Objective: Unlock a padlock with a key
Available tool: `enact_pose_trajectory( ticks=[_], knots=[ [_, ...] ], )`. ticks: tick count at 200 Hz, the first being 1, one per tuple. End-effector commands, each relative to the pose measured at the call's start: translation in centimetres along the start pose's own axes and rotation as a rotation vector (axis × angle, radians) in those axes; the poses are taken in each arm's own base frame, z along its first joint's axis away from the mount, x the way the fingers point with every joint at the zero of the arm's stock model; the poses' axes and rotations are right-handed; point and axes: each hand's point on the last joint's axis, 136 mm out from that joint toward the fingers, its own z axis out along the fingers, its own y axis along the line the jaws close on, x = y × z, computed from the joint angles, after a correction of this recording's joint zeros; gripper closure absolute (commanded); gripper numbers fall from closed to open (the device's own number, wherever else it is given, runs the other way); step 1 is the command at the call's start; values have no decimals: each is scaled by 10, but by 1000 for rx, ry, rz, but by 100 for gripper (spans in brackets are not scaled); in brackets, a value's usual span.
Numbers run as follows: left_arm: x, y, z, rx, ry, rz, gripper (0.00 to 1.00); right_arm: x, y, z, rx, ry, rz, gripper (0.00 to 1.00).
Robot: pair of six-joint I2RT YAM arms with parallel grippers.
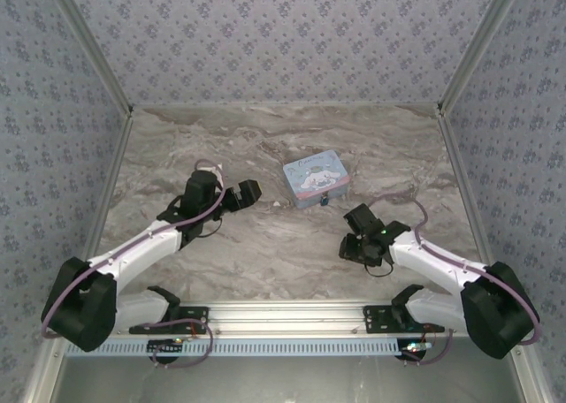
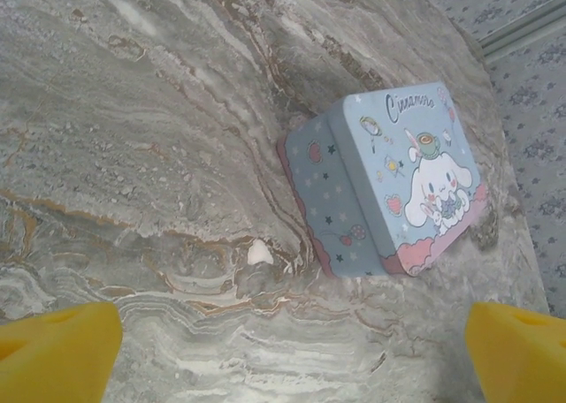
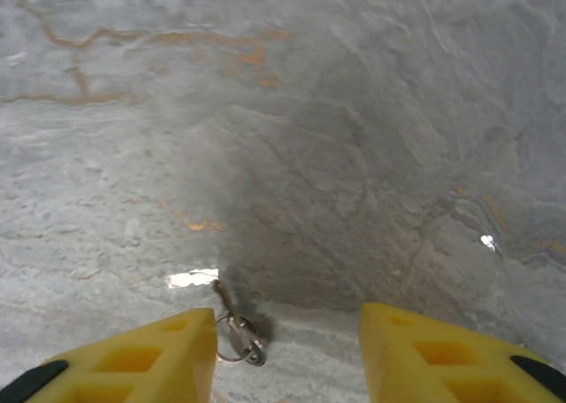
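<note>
Though left gripper (image 2: 287,354) and right gripper (image 3: 287,363) agape, key (image 3: 239,332) near the latter, tin (image 1: 314,178) beside padlock (image 1: 325,200).

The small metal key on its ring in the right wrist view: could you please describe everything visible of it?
The small dull-metal key has a slim shaft joined to a thin wire ring. It lies flat on the grey marble table, between the right gripper's open yellow fingers, close beside one; contact cannot be told.

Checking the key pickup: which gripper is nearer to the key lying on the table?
Right. The right gripper is directly over the key, which lies on the table between its parted fingers. The left gripper hangs wide open well away, facing the tin.
</note>
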Motion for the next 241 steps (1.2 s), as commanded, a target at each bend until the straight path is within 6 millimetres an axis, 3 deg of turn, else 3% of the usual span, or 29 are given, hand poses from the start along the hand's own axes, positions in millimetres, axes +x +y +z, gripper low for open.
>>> enact_pose_trajectory(
  ticks=[1, 91, 241],
  knots=[
    [-15, -17, -1, 27, -29, 28, 1, -4, 6, 1, -57, -4, 51, 55],
    [-15, -17, 3, 14, -19, 29, 1, 10, -6, -2, -95, 42, 89, 66],
    [-12, -14, 6, 2, -4, 27, 1, 14, 7, 6, -156, 86, 61, 74]
  ],
)
